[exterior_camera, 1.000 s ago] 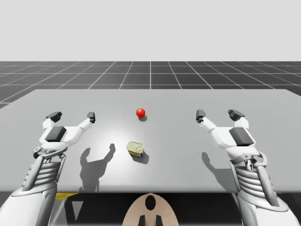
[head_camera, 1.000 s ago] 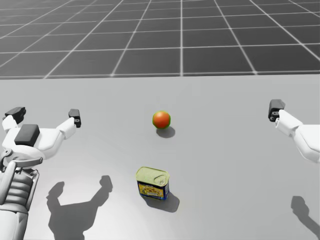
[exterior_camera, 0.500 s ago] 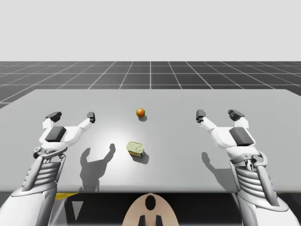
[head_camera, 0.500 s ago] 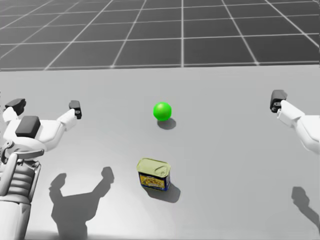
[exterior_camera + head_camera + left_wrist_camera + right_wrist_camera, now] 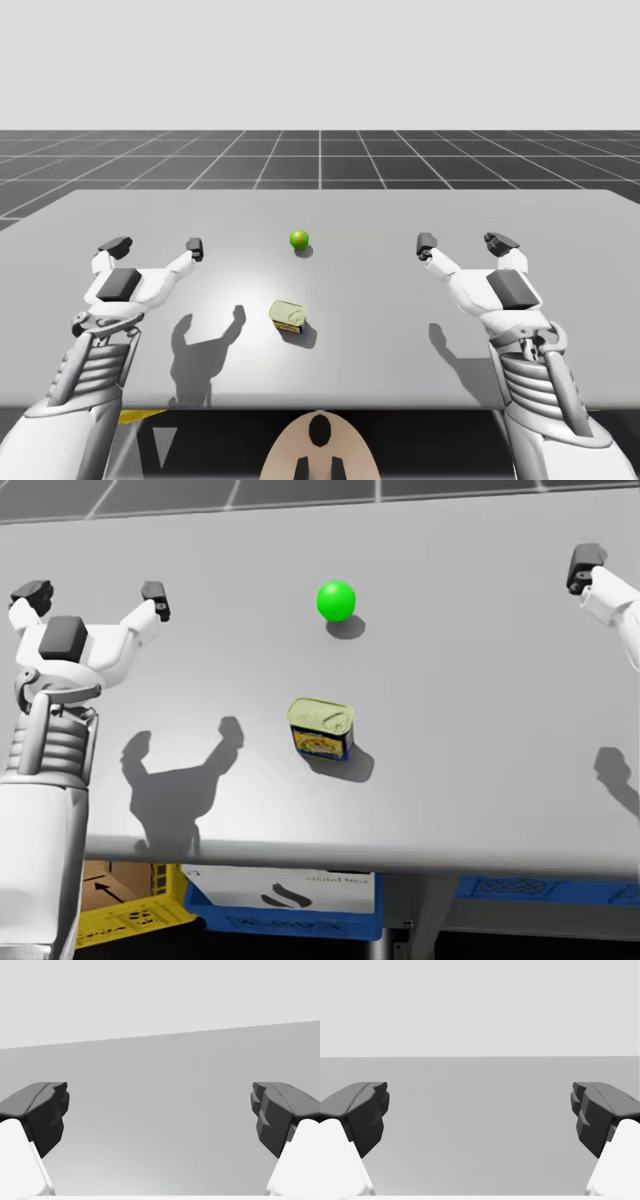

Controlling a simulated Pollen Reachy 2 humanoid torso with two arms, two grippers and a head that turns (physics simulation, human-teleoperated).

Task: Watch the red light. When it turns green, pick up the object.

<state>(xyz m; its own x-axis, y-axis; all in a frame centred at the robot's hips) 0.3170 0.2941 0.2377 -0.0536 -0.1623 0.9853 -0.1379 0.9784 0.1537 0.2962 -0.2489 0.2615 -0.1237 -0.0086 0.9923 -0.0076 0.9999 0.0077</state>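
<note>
The light is a small ball [image 5: 299, 239] glowing green at mid-table, also clear in the head view [image 5: 336, 599]. Nearer to me stands the object, a small rounded-rectangular tin [image 5: 289, 316] with a pale yellow-green lid and a blue and yellow label [image 5: 321, 728]. My left gripper [image 5: 155, 245] hovers open well to the left of the tin [image 5: 92, 592]. My right gripper [image 5: 462, 243] hovers open far to the right; one of its fingertips [image 5: 583, 565] shows at the head view's edge. Both wrist views show wide-open grippers [image 5: 160, 1115] [image 5: 480, 1115] with bare table ahead.
The grey table [image 5: 400, 300] has its front edge close to my torso. Under that edge, the head view shows a blue crate [image 5: 290, 905], a yellow crate [image 5: 130, 915] and a cardboard box [image 5: 110, 875].
The light has gone from red through orange to green. My head has turned downward, bringing the table's front edge and the crates into sight. Neither arm nor the tin has moved.
</note>
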